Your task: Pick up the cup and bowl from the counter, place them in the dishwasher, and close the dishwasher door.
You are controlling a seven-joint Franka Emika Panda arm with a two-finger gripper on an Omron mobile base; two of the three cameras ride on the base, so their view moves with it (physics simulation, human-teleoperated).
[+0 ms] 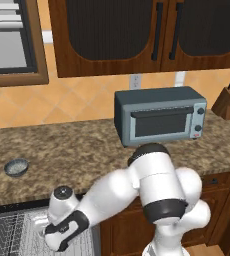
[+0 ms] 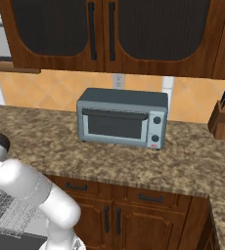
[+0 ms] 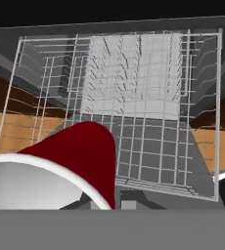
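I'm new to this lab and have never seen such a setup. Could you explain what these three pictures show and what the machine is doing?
The white jointed machine is a robot arm on a driving base, in a computer-rendered kitchen. Two pictures come from cameras on the base, behind the arm to its left and right. The third comes from a camera on the hand and looks down along the pincer.

On the brown granite counter stand a grey toaster oven, a knife block and, at the left, the small grey bowl.

The arm reaches down to the open dishwasher under the counter. In the hand view the red cup with its white rim sits close against the camera, over the white wire rack. The pincer is shut, apparently on the cup, though its tips are hidden.
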